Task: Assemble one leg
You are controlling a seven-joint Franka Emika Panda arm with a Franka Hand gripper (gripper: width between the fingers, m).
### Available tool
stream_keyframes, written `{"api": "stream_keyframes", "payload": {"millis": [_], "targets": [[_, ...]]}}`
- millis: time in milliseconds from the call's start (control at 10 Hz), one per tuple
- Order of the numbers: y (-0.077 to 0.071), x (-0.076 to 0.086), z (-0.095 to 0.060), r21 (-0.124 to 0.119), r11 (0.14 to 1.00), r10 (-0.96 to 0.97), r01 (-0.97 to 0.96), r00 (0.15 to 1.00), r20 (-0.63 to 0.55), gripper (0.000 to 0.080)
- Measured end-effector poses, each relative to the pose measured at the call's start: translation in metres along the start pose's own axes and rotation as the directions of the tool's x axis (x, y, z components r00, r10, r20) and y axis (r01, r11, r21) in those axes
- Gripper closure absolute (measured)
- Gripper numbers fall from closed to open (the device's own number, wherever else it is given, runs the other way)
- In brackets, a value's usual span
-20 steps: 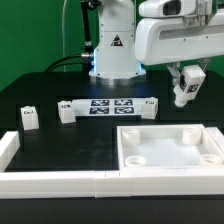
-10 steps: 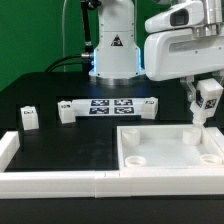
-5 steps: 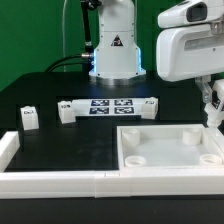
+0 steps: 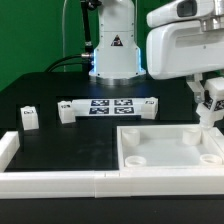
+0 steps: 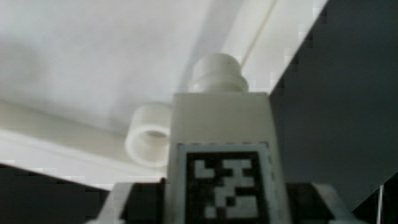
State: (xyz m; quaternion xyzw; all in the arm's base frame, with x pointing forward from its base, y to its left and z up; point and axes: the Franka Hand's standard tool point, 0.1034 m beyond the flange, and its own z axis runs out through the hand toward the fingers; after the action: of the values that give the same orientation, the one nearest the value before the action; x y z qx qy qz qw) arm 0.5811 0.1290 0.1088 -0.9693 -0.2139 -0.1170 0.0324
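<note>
My gripper [image 4: 209, 100] is at the exterior view's right, shut on a white leg [image 4: 208, 108] with a black-and-white marker. It holds the leg above the far right corner of the large white square panel [image 4: 170, 160]. In the wrist view the leg [image 5: 224, 140] points its threaded tip at the panel's corner [image 5: 107, 70]. A second leg [image 4: 29, 118] lies on the black table at the exterior view's left, and a third [image 4: 66, 111] lies beside the marker board [image 4: 112, 105].
The robot base [image 4: 113, 50] stands behind the marker board. A white U-shaped rail [image 4: 50, 180] runs along the near edge of the table and up its left and right sides.
My gripper moved rightward with the leg, went partly out of view half a second ago, and has now come back slightly left, over the panel's far right corner.
</note>
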Motion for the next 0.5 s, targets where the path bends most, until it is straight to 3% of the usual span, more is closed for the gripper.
{"api": "stream_keyframes", "payload": {"millis": [300,500], "targets": [[0.01,0.028,0.013,-0.008,1.0,-0.018,0.018,0.998,-0.059,0.0509],[0.009,0.026,0.014,-0.006,1.0,-0.018,0.018,0.998,-0.056,0.0509]]}}
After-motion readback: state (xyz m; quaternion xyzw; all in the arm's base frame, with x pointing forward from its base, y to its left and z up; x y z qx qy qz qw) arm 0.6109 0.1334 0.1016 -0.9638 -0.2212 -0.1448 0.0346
